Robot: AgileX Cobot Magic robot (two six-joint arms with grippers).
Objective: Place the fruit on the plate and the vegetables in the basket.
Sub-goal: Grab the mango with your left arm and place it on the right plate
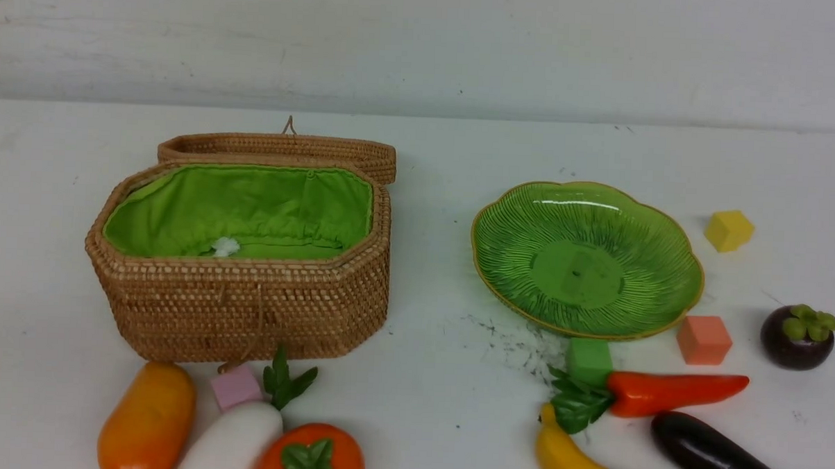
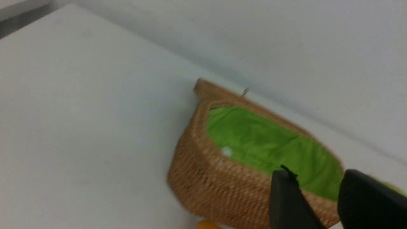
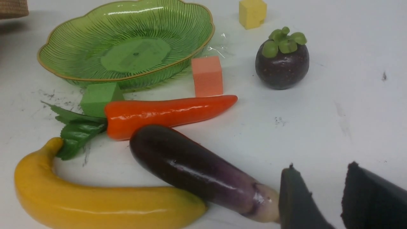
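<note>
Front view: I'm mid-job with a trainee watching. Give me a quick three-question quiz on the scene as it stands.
1. True or false: the plate holds no fruit yet.
2. Which vegetable lies on the table just in front of the basket, on the robot's side of it? A. radish B. eggplant C. pepper
3. How many foam cubes show in the front view?

Key: 1. True. 2. A. 3. Four (yellow, salmon, green, pink).
</note>
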